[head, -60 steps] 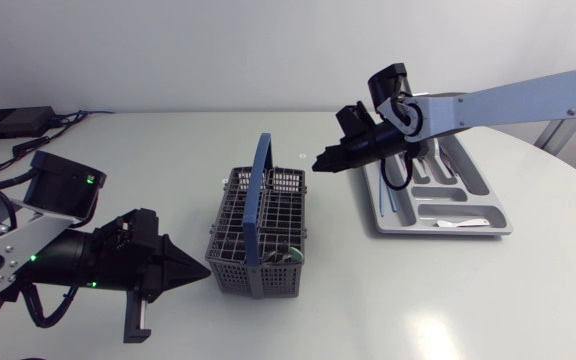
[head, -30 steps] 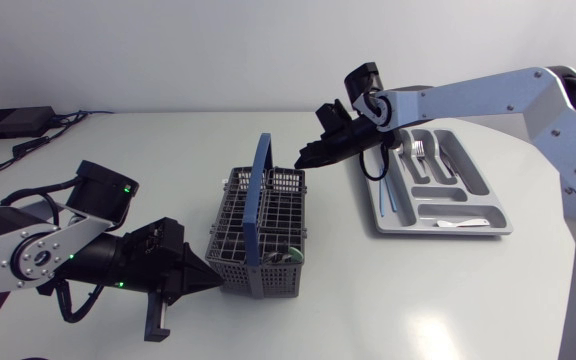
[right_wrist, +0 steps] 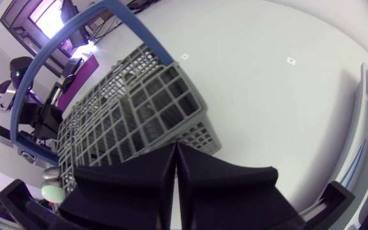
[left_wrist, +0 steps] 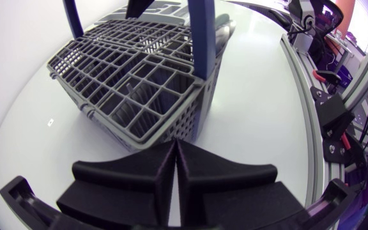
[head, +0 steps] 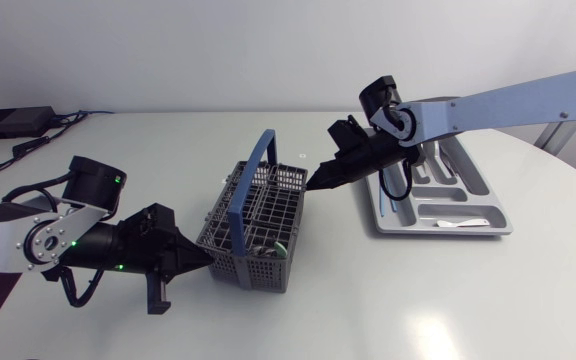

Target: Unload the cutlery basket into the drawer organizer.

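The grey cutlery basket (head: 258,225) with its blue handle (head: 249,183) stands mid-table, skewed. A few cutlery ends (head: 271,251) show in its near compartments. My left gripper (head: 206,262) is shut and empty, its tip against the basket's near left corner (left_wrist: 165,131). My right gripper (head: 315,185) is also shut and empty, with its tip at the basket's far right corner (right_wrist: 190,128). The grey drawer organizer (head: 488,205) lies to the right, holding a blue stick (head: 382,203), a white piece (head: 463,223) and some metal cutlery partly hidden by my right arm.
A black box (head: 13,122) with cables sits at the back left corner. The table's rounded edge runs along the front and right. Open tabletop lies in front of the basket and organizer.
The basket has turned and shifted left at its near end. My left gripper moved in against its near corner, and my right gripper swung toward the handle and then came down at the far right corner.
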Robot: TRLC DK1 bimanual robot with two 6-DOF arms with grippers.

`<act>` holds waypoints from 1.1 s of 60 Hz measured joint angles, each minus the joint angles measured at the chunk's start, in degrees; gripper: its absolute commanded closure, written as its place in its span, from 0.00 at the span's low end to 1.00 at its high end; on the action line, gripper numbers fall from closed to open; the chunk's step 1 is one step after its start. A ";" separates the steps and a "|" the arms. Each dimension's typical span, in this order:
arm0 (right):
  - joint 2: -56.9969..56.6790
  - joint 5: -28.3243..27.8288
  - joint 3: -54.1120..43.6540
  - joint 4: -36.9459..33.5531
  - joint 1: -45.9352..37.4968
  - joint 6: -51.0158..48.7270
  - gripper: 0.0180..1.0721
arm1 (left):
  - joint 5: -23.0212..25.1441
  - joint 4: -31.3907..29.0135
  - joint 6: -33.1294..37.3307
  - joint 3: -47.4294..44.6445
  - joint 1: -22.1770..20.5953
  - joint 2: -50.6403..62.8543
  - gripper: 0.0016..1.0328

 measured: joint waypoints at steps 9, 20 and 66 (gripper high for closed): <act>-1.90 -0.13 -1.16 0.26 -0.87 -0.22 0.95 | 0.00 0.39 0.22 0.59 1.57 1.09 0.92; 0.33 -0.11 2.62 0.46 -3.80 0.20 0.95 | 0.00 0.39 0.20 0.42 1.55 0.20 0.92; 12.39 -2.36 17.90 -2.40 -0.70 3.69 0.95 | 0.02 1.73 0.15 -1.42 -1.84 -2.45 0.92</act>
